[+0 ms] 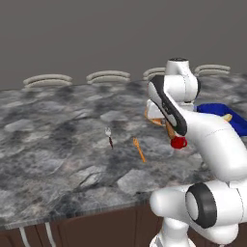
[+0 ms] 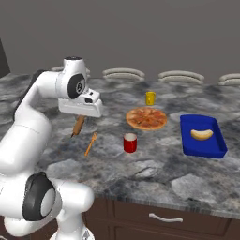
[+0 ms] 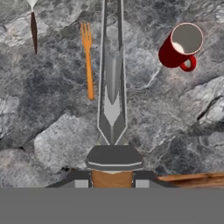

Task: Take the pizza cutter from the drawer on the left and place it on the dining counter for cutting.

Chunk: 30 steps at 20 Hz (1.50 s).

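Note:
My gripper (image 2: 80, 114) (image 3: 112, 177) is shut on the pizza cutter (image 2: 78, 126) (image 3: 112, 87). It grips the brown wooden handle, which points down at the stone. The cutter hangs a little above the dining counter (image 1: 58, 120) (image 2: 154, 173) (image 3: 52, 144), a grey, black and white marbled top, and does not touch it. Below it, slightly to one side, an orange fork (image 1: 139, 149) (image 2: 91, 144) (image 3: 88, 61) lies flat. A shut dark wooden drawer (image 2: 165, 218) with a curved silver handle sits under the counter's front edge.
A red cup (image 2: 130, 143) (image 3: 181, 46) stands close to the right of the cutter. Behind it are a pizza (image 2: 146, 118) and a yellow cup (image 2: 150, 98). A blue tray (image 2: 202, 136) holds a bun. A dark-handled, silver-headed utensil (image 1: 110, 137) (image 3: 33, 26) lies left of the fork. Stools (image 2: 124, 73) line the far edge.

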{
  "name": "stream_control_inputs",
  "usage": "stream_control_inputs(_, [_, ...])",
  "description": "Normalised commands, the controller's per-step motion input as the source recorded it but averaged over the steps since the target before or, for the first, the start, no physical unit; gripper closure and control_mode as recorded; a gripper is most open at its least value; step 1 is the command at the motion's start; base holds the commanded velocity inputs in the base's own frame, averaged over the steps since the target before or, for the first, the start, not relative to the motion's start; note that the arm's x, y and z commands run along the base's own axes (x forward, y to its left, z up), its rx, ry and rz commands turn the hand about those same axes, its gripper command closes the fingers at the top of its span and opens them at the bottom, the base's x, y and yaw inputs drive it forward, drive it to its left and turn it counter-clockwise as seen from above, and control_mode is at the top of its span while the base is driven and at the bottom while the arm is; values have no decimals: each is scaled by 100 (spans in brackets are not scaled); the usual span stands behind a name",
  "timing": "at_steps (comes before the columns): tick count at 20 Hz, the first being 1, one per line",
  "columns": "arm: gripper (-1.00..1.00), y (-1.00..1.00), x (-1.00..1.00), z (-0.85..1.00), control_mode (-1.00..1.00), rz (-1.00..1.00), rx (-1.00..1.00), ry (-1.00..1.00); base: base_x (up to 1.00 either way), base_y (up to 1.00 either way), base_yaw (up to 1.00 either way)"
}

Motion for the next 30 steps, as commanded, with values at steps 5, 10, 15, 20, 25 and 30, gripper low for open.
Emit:
stream_control_inputs(5, [100, -5, 100, -32, -100, -1, 0, 0, 0, 0, 0])
stream_control_inputs(10, [100, -8, 100, -49, -100, 0, 0, 0, 0, 0, 0])
stream_control_inputs(15, [100, -16, 94, -65, -100, 0, 0, 0, 0, 0, 0])
stream_control_inputs(20, [100, -23, 79, -54, -100, 0, 0, 0, 0, 0, 0])
stream_control_inputs(25, [100, -7, 70, -45, -100, 0, 0, 5, 0, 0, 0])
stream_control_inputs(30, [100, 0, 44, -44, -100, 0, 0, 6, 0, 0, 0])
